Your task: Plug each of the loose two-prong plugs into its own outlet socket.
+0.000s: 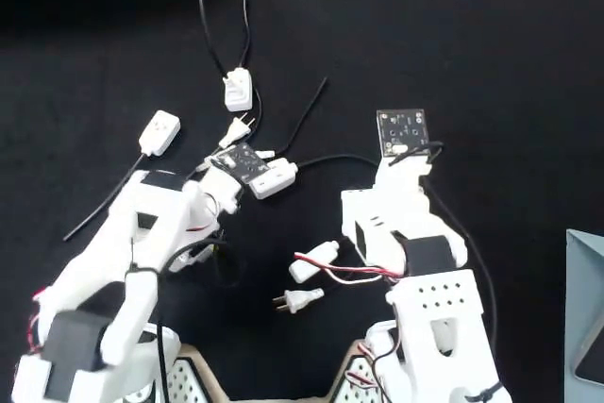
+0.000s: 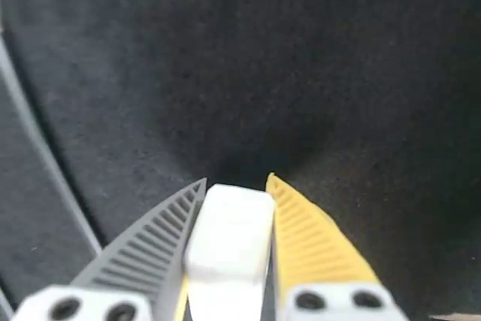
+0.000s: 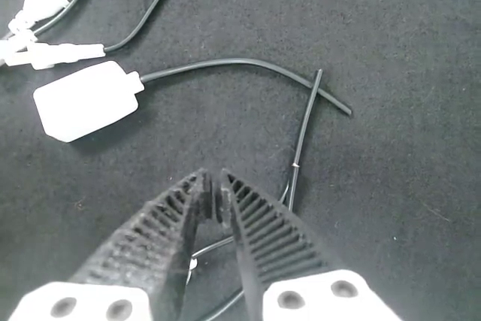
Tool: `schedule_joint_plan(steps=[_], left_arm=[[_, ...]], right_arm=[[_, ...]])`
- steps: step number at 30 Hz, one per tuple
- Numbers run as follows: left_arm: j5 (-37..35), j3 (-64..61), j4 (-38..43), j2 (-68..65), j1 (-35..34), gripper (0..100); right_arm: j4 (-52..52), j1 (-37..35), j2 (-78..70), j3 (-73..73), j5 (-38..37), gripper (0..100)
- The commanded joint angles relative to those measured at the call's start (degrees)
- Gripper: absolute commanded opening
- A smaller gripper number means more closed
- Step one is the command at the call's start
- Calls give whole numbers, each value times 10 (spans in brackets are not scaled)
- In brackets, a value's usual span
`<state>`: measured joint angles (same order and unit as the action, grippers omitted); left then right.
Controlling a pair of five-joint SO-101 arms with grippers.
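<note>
Three views, one plugging job on a black cloth (image 1: 491, 44).
High view: two-prong plug (image 1: 300, 300) lies loose at 6 o'clock of centre, outlet socket (image 1: 238, 92) at 11. Left wrist view: left gripper (image 2: 237, 182) clamps a white block (image 2: 229, 238). Right wrist view: right gripper (image 3: 214, 178) narrowed almost closed, near a black cord (image 3: 240, 61).

black table (image 1: 510, 54), white plugs (image 1: 300, 300), sockets (image 1: 159, 131), cords (image 1: 204, 21)
</note>
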<state>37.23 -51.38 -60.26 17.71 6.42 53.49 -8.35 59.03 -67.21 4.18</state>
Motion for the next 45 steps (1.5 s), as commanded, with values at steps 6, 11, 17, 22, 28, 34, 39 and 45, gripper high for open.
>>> schedule_joint_plan(steps=[6, 11, 17, 22, 28, 34, 39, 45], left_arm=[[-69, 26, -55, 79, 61, 65], [-98, 30, -50, 42, 82, 69], [-129, 31, -23, -27, 69, 273], [-126, 81, -37, -33, 35, 281], [-98, 190, -124, -33, -21, 278], [-57, 234, -180, -33, -65, 278], [-48, 220, -201, -33, -66, 278], [-45, 192, -174, -33, -77, 246]], right_arm=[[-10, -9, 7, 4, -4, 21], [-8, -9, 7, 4, -4, 21], [-8, -9, 7, 4, -4, 21], [-8, -9, 7, 4, -4, 21], [-8, -9, 7, 4, -4, 21], [-8, -9, 7, 4, -4, 21], [-8, -9, 7, 4, -4, 21], [-8, -9, 7, 4, -4, 21]])
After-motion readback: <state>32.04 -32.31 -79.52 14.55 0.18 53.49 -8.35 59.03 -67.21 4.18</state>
